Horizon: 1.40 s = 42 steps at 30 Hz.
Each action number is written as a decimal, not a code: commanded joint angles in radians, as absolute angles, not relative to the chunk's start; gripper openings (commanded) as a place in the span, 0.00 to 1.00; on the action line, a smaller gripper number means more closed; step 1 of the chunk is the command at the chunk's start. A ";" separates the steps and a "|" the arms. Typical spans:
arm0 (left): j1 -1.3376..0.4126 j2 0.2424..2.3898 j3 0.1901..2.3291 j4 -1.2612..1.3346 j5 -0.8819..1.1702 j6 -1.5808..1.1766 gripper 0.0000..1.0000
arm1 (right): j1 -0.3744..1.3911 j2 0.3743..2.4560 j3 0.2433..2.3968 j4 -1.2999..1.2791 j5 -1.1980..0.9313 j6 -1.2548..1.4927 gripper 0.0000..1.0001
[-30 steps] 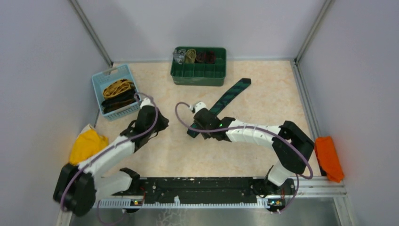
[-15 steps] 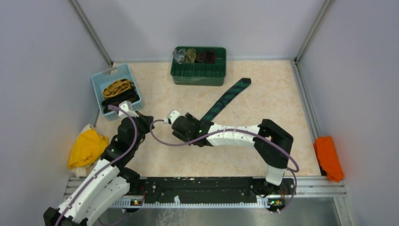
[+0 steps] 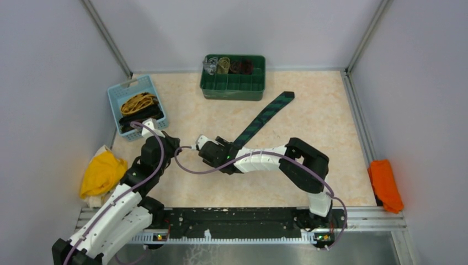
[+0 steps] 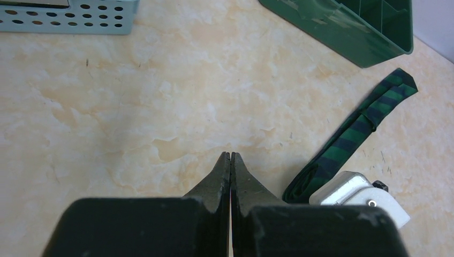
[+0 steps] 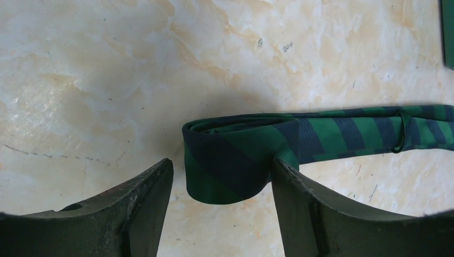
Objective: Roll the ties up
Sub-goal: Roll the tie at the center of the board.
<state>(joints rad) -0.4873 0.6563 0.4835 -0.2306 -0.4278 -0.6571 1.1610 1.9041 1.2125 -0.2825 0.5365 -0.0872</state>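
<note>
A dark green tie with dark stripes [image 3: 264,117] lies slantwise on the table, its pointed end far right. Its near end is folded into a small loop [image 5: 230,160]. My right gripper [image 5: 222,163] is open, its jaws on either side of that loop; it sits at the tie's near end in the top view [image 3: 216,154]. My left gripper [image 4: 230,156] is shut and empty over bare table, left of the tie [image 4: 348,136], and shows in the top view [image 3: 171,143]. Mustard-yellow [image 3: 138,102] and black [image 3: 141,117] ties lie in the blue basket.
A blue basket [image 3: 118,94] stands at the far left. A green compartment bin [image 3: 232,87] with rolled ties stands at the back centre. A yellow cloth [image 3: 102,171] lies at the left edge, an orange cloth [image 3: 384,185] at the right edge.
My right gripper has moved left along the table to the tie's near end. My left arm has drawn back toward its base, its gripper shifting left.
</note>
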 commanded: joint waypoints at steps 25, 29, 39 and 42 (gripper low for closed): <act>-0.466 0.713 0.588 -0.279 -0.571 -0.649 0.00 | 1.022 1.952 1.354 -0.391 0.145 0.124 0.15; -0.430 0.753 0.625 -0.265 -0.521 -0.636 0.00 | 1.022 1.946 1.406 -0.423 -0.003 0.204 0.14; -0.413 0.827 0.624 -0.181 -0.435 -0.594 0.00 | 0.976 1.938 1.395 -0.295 -0.417 0.424 0.11; -0.413 0.851 0.628 -0.152 -0.416 -0.581 0.00 | 0.945 1.939 1.345 -0.201 -0.528 0.492 0.11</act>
